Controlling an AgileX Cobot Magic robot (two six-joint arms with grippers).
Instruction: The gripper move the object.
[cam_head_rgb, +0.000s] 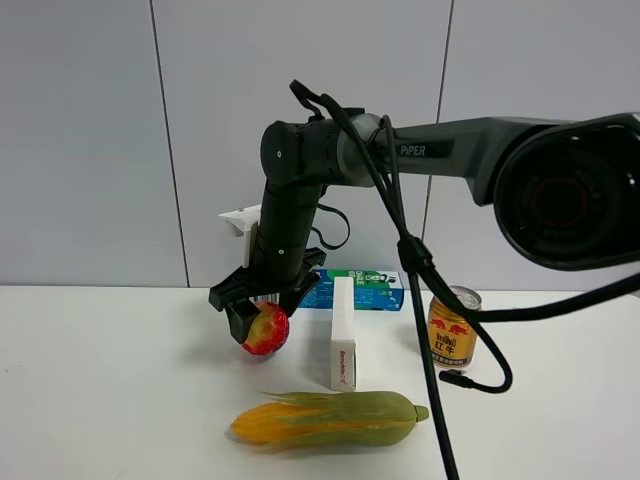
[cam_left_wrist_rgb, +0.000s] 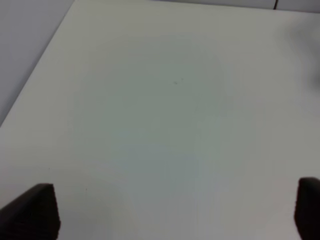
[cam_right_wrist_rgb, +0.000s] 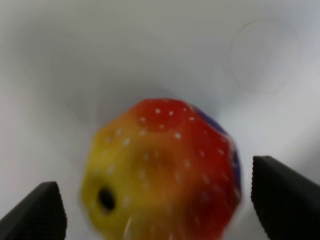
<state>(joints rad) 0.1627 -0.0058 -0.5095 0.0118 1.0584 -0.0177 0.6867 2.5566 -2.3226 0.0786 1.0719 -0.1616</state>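
The object, a small dimpled rainbow ball (cam_head_rgb: 266, 331), red and yellow with a blue-purple side, is at table level left of the middle. My right gripper (cam_head_rgb: 262, 318) reaches across from the right and stands over it, jaws on either side. In the right wrist view the ball (cam_right_wrist_rgb: 160, 170) sits between the two black fingertips (cam_right_wrist_rgb: 287, 200) with a narrow gap on each side, so the right gripper (cam_right_wrist_rgb: 160, 212) is open around it. My left gripper (cam_left_wrist_rgb: 175, 215) is open and empty over bare white table; it does not show in the exterior view.
A yellow-green corn cob (cam_head_rgb: 330, 420) lies in front of the ball. A white box (cam_head_rgb: 343, 335) stands upright just right of it, a blue-green box (cam_head_rgb: 362, 290) lies behind, and a gold drink can (cam_head_rgb: 453, 330) stands further right. A black cable (cam_head_rgb: 432, 340) hangs down.
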